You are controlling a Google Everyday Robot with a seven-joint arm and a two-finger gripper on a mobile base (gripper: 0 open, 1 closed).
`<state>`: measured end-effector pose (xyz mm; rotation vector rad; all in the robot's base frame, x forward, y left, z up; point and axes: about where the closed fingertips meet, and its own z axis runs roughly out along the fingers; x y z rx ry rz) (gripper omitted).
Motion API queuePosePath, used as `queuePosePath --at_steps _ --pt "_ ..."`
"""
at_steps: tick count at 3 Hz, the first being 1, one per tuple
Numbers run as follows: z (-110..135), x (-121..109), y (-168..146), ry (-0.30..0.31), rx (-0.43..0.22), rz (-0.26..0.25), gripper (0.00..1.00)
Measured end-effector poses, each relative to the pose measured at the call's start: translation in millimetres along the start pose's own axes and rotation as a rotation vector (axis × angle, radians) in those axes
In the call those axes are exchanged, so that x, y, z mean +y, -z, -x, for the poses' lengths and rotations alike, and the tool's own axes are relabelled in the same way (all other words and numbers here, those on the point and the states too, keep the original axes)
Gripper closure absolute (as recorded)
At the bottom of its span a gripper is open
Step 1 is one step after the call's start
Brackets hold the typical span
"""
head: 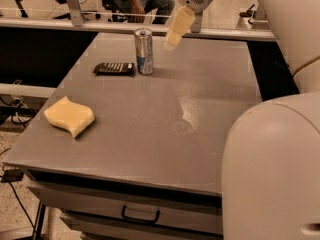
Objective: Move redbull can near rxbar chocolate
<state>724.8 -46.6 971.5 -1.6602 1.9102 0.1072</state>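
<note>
Camera view: can standing by the bar, gripper off it.
Tall slim silver-and-blue metal redbull can (144, 51) upright on the grey tabletop (200, 109), far half, left of centre. Just beside it at 9 o'clock, small flat dark rectangular rxbar chocolate wrapper (114, 68); touching or a hair apart, cannot tell. Pale-yellow gripper (172, 38) hanging in the air at 2 o'clock of the can's top, apart from it, gripping nothing; how far open, cannot tell. Wavy pale-yellow sponge (70, 115) well apart at 7 o'clock. Big white arm casing (275, 164) filling the right foreground.
</note>
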Motion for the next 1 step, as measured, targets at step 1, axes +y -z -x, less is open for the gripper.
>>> queuePosePath --at_steps 1 --pt "0.0 0.0 -0.1 0.0 0.0 0.0 0.0"
